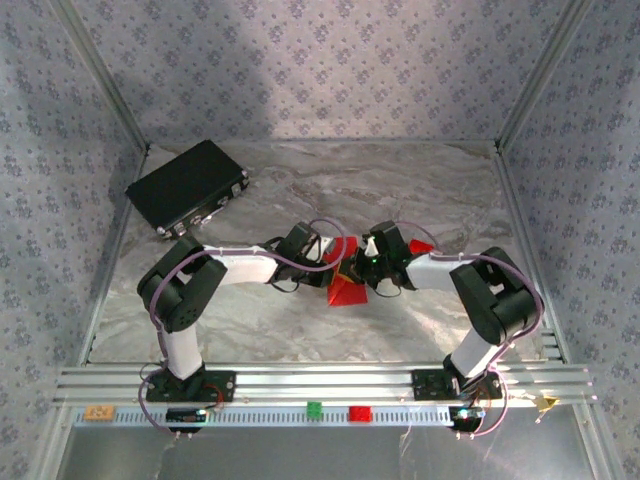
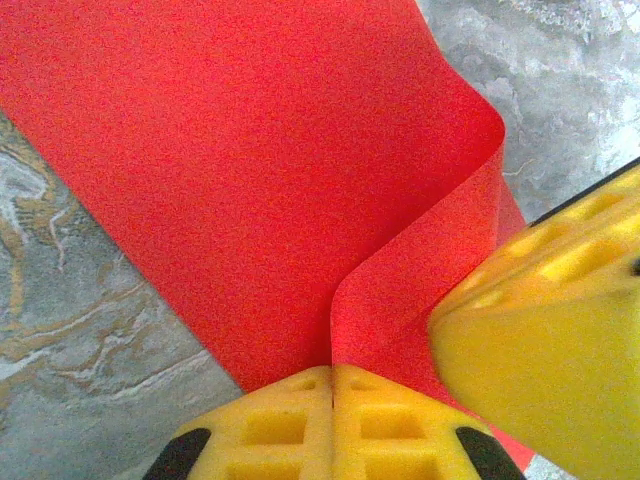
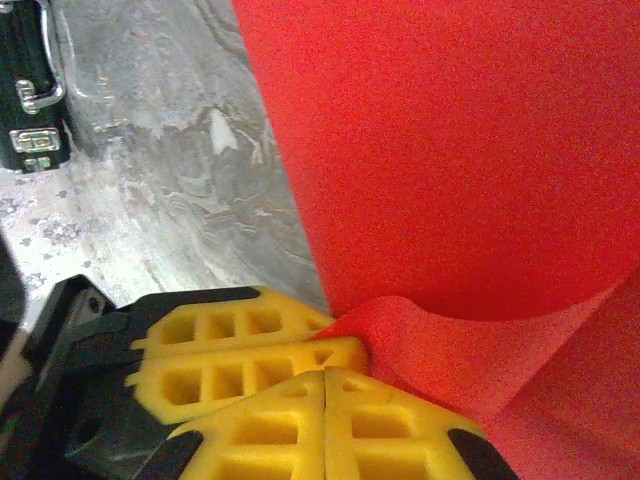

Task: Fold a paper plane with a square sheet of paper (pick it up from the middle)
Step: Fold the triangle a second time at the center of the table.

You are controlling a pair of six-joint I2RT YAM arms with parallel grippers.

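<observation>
At the centre of the table (image 1: pixel 300 190), in the top external view, the square sheet of paper (image 1: pixel 345 288) is located between the left gripper (image 1: pixel 325 255) and the right gripper (image 1: pixel 365 265), which meet tip to tip over it. A black box (image 1: pixel 187 187) is positioned at the far left corner, well apart from the sheet, and a small red block (image 1: pixel 359 414) and a green block (image 1: pixel 314 408) are seated on the near rail. From the left wrist view, the left gripper (image 2: pixel 332 372) is seen with its jaws pressed together, a raised fold of the sheet (image 2: pixel 250 170) pinched in their seam; a finger of the right gripper (image 2: pixel 560 330) is just beside it. From the right wrist view, the right gripper (image 3: pixel 325 375) is likewise closed, pressing against a curled edge of the sheet (image 3: pixel 450 150), with the left gripper's fingers (image 3: pixel 240 350) touching alongside.
</observation>
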